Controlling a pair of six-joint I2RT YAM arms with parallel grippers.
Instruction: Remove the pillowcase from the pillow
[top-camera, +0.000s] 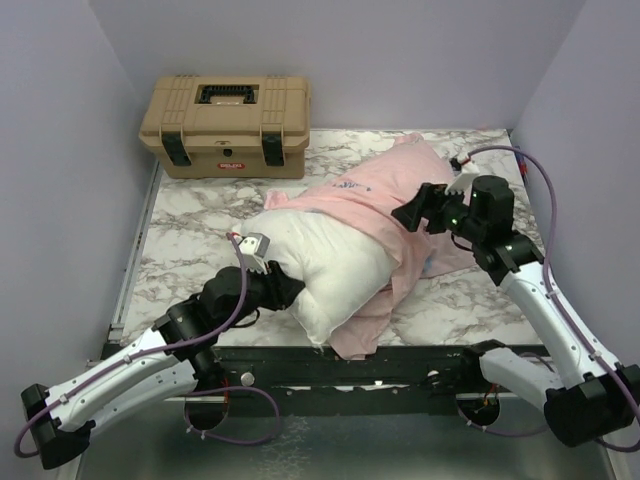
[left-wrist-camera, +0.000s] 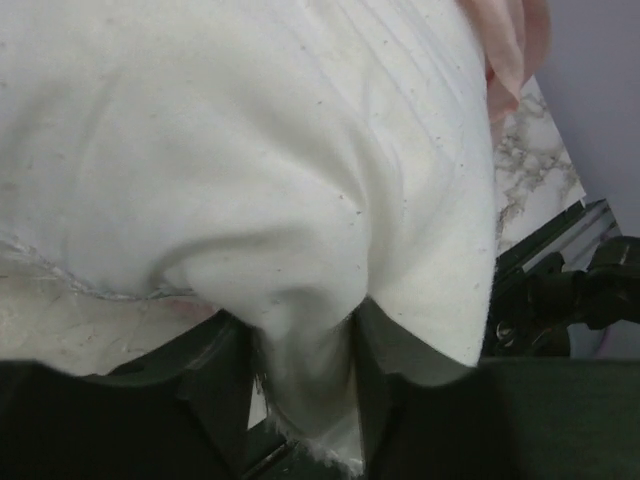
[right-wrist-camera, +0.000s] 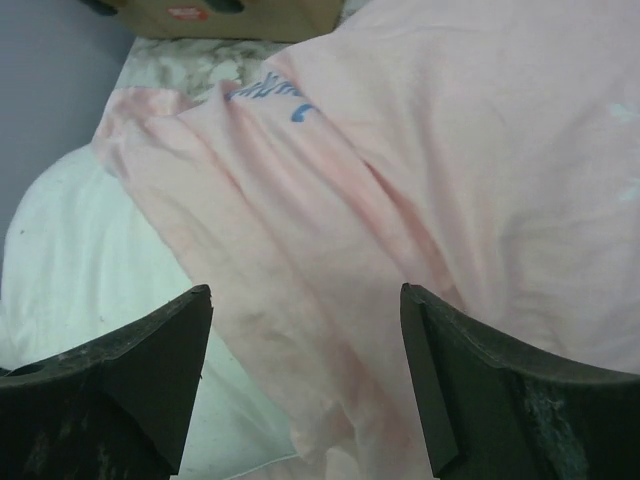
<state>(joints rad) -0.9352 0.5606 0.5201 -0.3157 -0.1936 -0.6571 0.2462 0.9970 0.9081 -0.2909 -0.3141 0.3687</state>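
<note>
Pillow (top-camera: 320, 265), plain white, lies diagonally across the middle of the marble tabletop (top-camera: 190, 215). Its near-left end is bare, and its far-right part is covered by the pillowcase (top-camera: 385, 195), pale pink side outward. Left gripper (left-wrist-camera: 310, 390): fingers pinch a fold of the pillow's near-left end. Right gripper (right-wrist-camera: 305, 300): fingers spread wide over the pink fabric; contact cannot be judged. Tan toolbox (top-camera: 228, 125): far-left corner, apart from the bedding.

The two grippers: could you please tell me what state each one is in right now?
Left gripper: closed, pinching the pillow.
Right gripper: open, over the pillowcase, holding nothing.
</note>
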